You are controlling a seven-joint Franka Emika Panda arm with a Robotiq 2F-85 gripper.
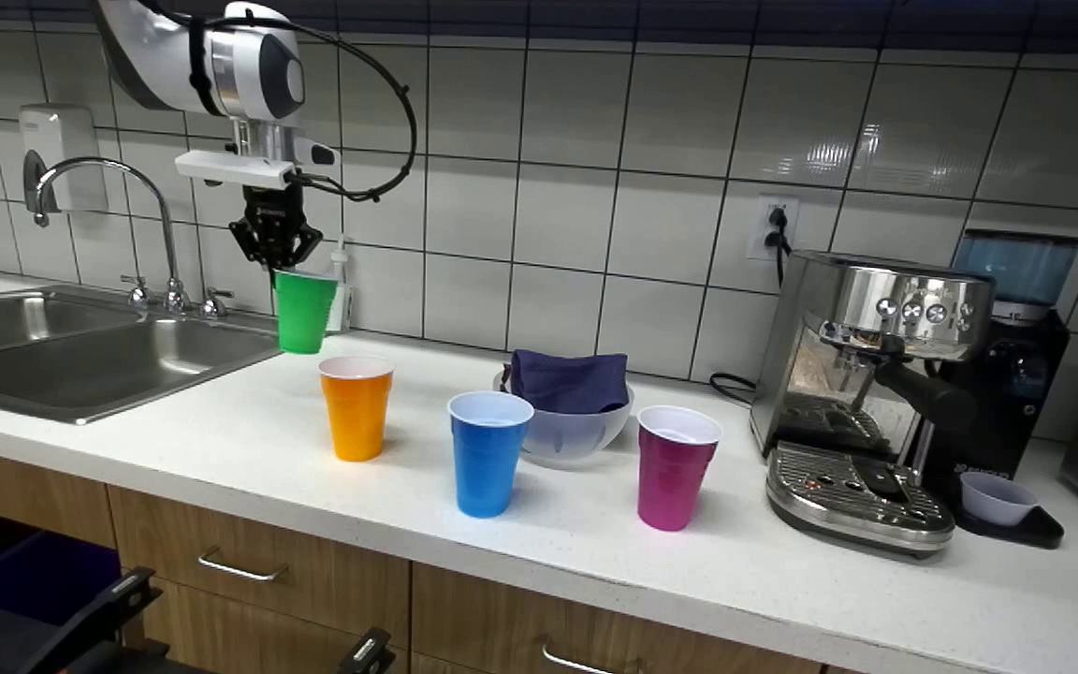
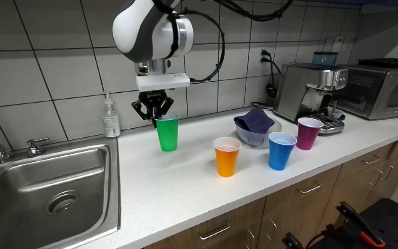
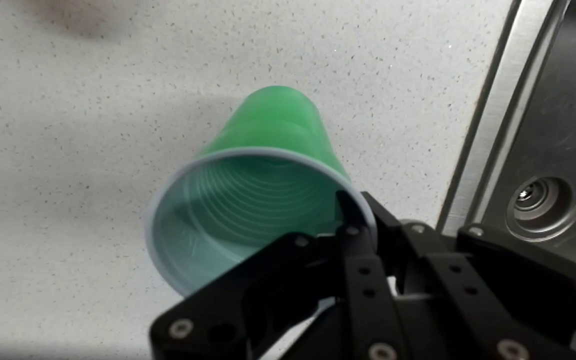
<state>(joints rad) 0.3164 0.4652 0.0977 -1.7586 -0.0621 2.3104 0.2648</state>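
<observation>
The fingers (image 3: 349,215) are clamped on the rim of the green cup (image 2: 168,135), one inside and one out, holding it over the surface (image 2: 171,193) near the sink (image 2: 112,193). Farther from the sink I see the orange cup (image 1: 356,417), then the blue cup (image 1: 486,463) and the purple cup (image 1: 673,477).

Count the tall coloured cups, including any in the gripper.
4: the green cup, held at the rim by the gripper; the orange cup, between green and blue; the blue cup, near the bowl; the purple cup, near the espresso machine. More could be hidden.
</observation>
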